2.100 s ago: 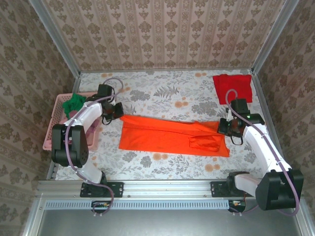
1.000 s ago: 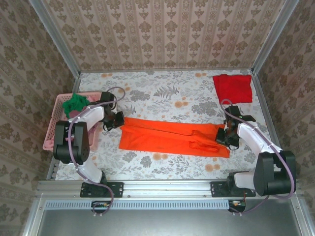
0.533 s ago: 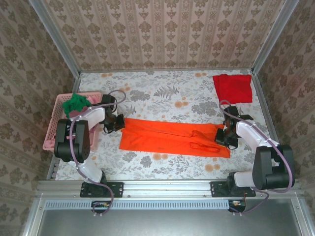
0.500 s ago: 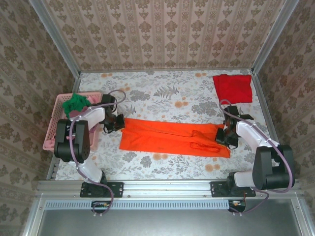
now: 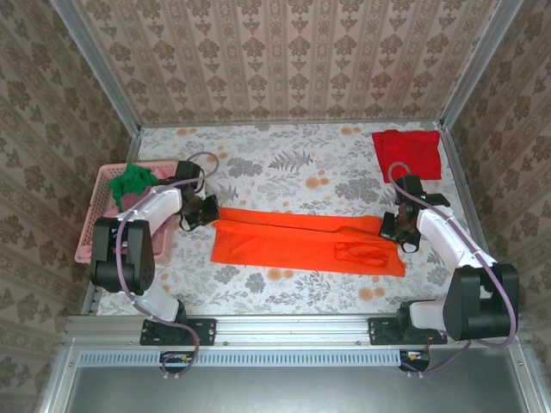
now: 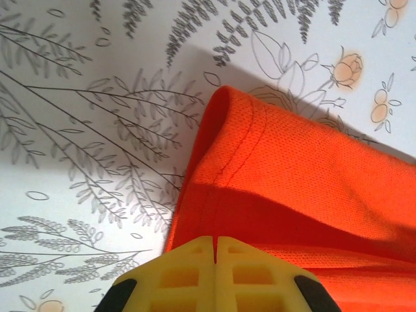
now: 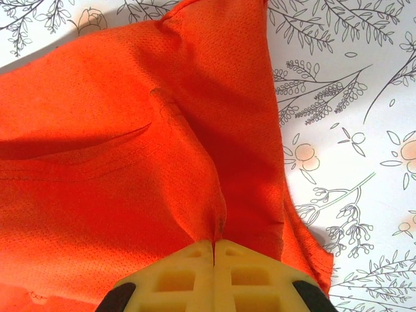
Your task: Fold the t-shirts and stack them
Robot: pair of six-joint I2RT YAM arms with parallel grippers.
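Top view: we see orange shirt (image 5: 301, 245) lying long and flat across middle of table (image 5: 284, 163). Left pincer (image 5: 209, 211) pinches its left end, right pincer (image 5: 392, 231) its right end. Red shirt (image 5: 411, 153) folded, far right corner. Green shirt (image 5: 131, 179) in pink basket (image 5: 90, 232), left side.

Left wrist: we see yellow fingers (image 6: 185, 276) pressed together, orange edge tucked between them.

Right wrist: fingers (image 7: 179, 273) pressed together, orange cloth bunched into them.
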